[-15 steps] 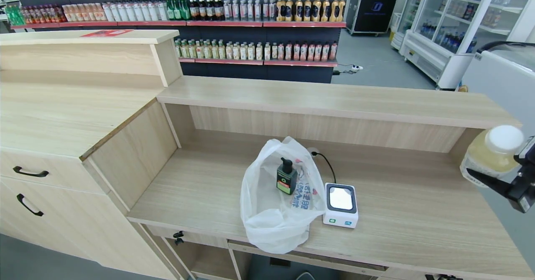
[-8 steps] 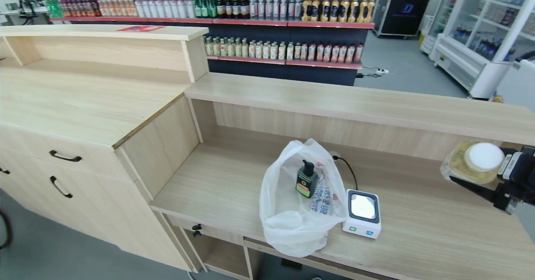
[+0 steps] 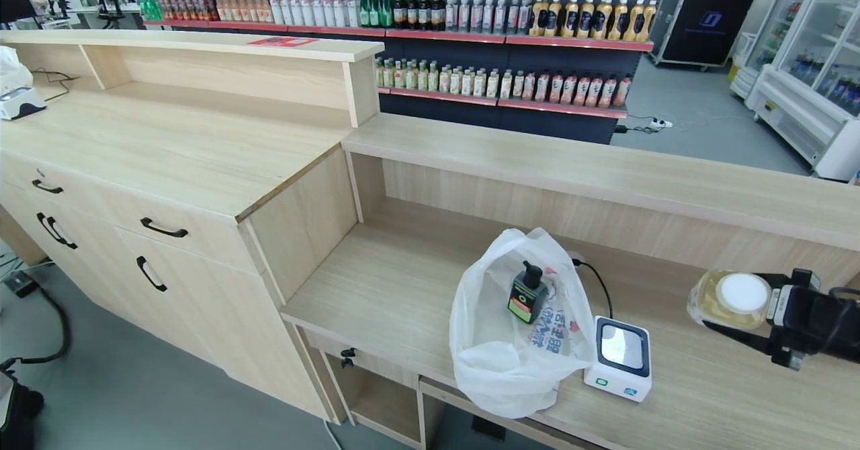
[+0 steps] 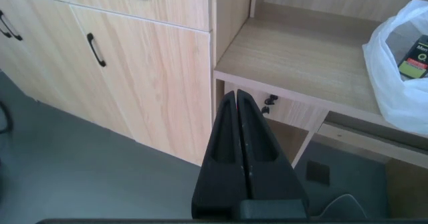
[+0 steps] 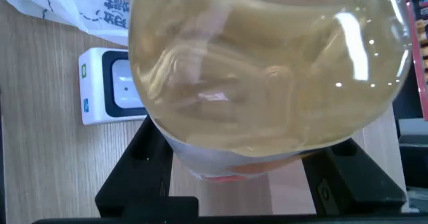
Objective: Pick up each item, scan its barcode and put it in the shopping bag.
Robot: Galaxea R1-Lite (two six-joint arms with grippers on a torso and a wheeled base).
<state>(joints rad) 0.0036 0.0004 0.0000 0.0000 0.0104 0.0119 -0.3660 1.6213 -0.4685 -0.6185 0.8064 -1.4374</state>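
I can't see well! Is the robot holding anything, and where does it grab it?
The right gripper holds a bottle of yellowish liquid, one finger on each side of its body, white cap free. The left gripper is shut, empty.

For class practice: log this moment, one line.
right claw: holds yellowish white-capped jar; left claw: shut; dark pump bottle: in white plastic bag

Pale yellow jar (image 3: 727, 300), white lid (image 3: 743, 292)

Matte black left hand (image 4: 236, 93) with long tapering fingers (image 4: 257, 137); black right hand (image 3: 732, 300), pale grey band (image 3: 778, 304) at wrist
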